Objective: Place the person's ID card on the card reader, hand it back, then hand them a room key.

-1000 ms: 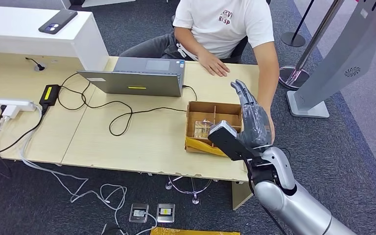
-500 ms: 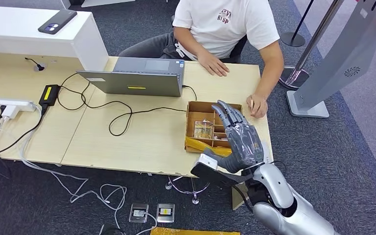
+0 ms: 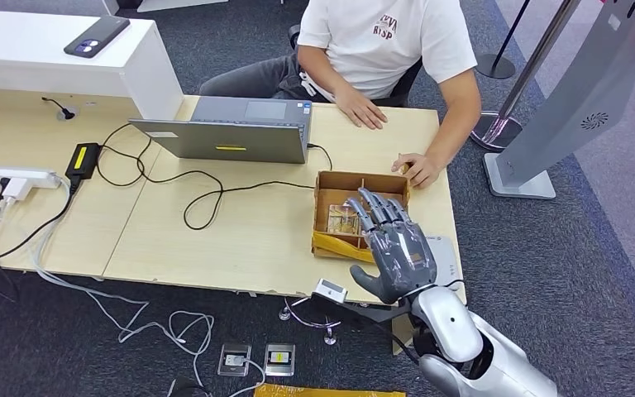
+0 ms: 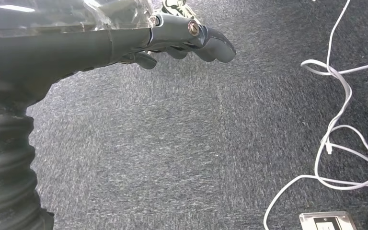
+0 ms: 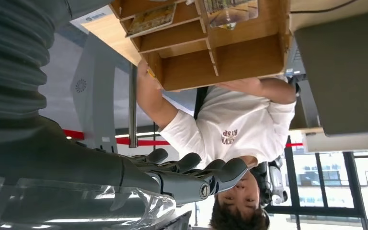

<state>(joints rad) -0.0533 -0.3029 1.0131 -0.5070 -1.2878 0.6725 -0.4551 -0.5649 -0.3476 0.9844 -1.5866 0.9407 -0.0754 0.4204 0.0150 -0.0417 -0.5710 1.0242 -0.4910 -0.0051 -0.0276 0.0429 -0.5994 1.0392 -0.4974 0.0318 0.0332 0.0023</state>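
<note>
My right hand [image 3: 397, 248] has dropped from the person's side to hover empty, fingers spread, over the wooden box [image 3: 331, 184] holding the cards; I judge key handover remains.

The pale wooden worktop [image 3: 240, 240] carries a grey laptop [image 3: 231, 131] along its far edge, black cables [image 3: 174, 178] across the middle, and a compartmented wooden box [image 3: 355, 211] near its right edge.
</note>
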